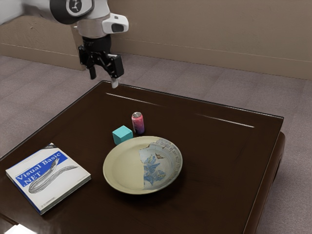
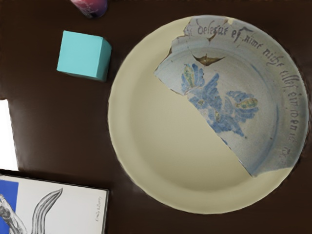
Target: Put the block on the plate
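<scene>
The hand (image 1: 104, 79) is up high, its two fingers spread apart. The blue block (image 1: 122, 135) sits on the table (image 1: 214, 195), just beside the big plate (image 1: 107, 170) and near the pink can (image 1: 138, 124).

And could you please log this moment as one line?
block: on table, beside plate | can: near block | jaws: open, raised, holding nothing | placement: not yet done

A pink-and-purple can (image 1: 138, 125) stands upright on the dark table (image 1: 209, 200) before me; a "Visual Basic .NET" book (image 1: 51, 183) lies flat, well apart from it; I see mauve-grey carpet (image 1: 295, 109) below, a tan wall (image 1: 219, 36) beyond.
</scene>
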